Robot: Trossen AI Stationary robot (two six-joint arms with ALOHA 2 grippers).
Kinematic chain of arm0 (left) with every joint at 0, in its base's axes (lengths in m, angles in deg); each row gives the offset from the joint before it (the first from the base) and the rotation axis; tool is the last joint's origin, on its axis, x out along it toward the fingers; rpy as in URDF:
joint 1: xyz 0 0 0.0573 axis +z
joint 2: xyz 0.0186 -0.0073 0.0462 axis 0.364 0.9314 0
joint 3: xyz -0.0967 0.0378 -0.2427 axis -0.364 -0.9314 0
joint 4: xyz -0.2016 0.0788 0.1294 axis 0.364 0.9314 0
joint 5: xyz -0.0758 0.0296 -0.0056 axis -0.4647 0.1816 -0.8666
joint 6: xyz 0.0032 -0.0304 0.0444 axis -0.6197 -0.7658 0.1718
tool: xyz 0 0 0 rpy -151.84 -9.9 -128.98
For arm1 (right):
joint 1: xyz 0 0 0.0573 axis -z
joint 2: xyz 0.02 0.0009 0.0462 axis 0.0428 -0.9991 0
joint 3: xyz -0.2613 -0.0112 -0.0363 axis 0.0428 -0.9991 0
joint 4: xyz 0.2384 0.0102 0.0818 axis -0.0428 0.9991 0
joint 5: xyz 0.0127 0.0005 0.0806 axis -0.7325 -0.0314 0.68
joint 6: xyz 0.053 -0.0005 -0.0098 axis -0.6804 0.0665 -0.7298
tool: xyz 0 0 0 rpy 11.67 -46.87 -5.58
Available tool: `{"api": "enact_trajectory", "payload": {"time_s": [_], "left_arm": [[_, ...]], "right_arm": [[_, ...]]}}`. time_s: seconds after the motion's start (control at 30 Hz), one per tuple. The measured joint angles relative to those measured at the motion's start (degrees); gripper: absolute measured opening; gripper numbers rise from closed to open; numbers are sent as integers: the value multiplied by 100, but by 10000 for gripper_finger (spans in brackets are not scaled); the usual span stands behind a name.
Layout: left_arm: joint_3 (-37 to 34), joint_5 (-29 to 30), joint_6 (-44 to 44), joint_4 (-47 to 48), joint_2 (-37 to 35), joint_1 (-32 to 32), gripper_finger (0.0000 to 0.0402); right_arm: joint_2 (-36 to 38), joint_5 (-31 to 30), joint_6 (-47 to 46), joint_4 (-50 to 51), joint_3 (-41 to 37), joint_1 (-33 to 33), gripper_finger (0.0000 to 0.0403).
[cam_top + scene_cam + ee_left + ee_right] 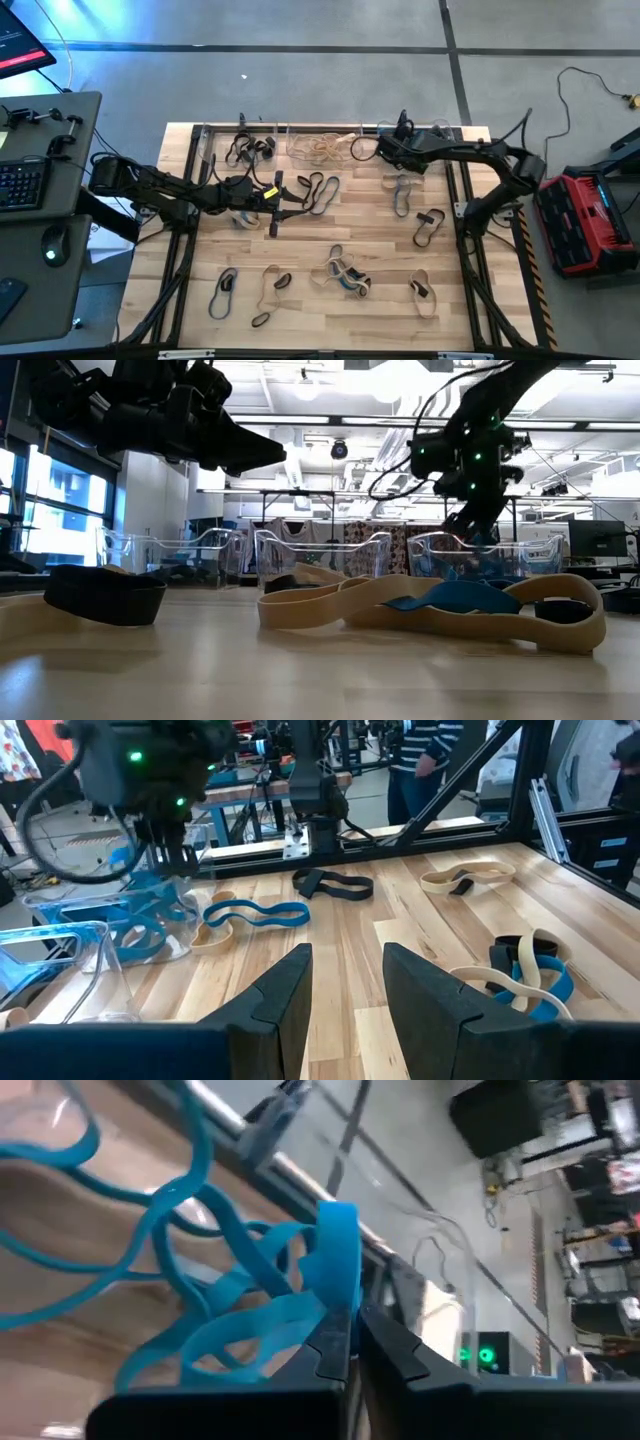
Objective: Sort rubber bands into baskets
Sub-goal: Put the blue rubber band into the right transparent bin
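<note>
Three clear baskets stand along the table's far edge: the left one holds black bands, the middle one tan bands, and the right one blue bands. My right gripper is over the right basket and is shut on a blue rubber band; it also shows in the high view. My left gripper is open and empty, well above the table's left middle. Loose bands lie on the table, among them a black one beside my left gripper. My right gripper pinches a bent part of the blue band between its two fingers. The band sticks out past the fingertips as a short fold. The fingers point down into the right basket. The band's other end merges with the blue heap below; whether it hangs clear I cannot tell.
Loose black, tan and blue bands lie across the table's middle and near half, such as a tangle, a black band and a blue-tan pair. People stand in the room beyond the table. A keyboard desk is left of the table.
</note>
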Motion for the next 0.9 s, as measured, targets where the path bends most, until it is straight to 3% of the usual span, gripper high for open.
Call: {"api": "enact_trajectory", "payload": {"time_s": [0.2, 0.43, 0.67, 0.9], "left_arm": [[0, 0, 0, 0, 0, 0, 115], [0, 0, 2, 0, 0, -1, 115], [0, 0, 2, 0, 0, 0, 115], [0, 0, 0, 0, 0, -1, 115]], "right_arm": [[-18, 1234, 824, -760, 0, 168, 0], [15, 2121, 824, -862, 0, 336, 0], [15, 2212, 634, -714, 0, 501, 15], [25, 2216, 551, -232, 0, 530, 101]]}}
